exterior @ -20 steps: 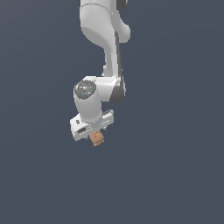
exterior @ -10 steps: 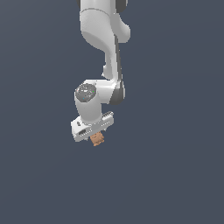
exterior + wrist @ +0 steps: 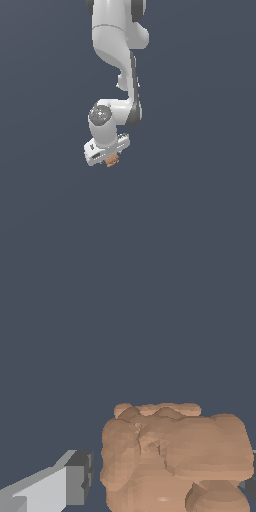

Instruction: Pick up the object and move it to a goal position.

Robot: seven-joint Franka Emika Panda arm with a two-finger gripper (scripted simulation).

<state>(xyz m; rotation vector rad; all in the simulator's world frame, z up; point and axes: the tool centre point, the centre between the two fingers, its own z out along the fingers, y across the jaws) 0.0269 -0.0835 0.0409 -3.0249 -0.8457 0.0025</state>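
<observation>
The object (image 3: 112, 160) is a small brown-orange lumpy thing, lying under the white arm's hand in the exterior view. My gripper (image 3: 111, 161) is open around it and does not carry it yet, against the plain dark grey background. In the wrist view the object (image 3: 172, 456) fills the lower middle, with one grey-tipped finger (image 3: 75, 478) beside it and the edge of the other finger just showing on its far side. The fingertips are mostly hidden by the hand in the exterior view.
The white arm (image 3: 117, 55) comes down from the top of the exterior view. Nothing else shows but uniform dark grey around it.
The gripper has moved slightly down and toward the exterior view's right. There is no grip on the object yet.
</observation>
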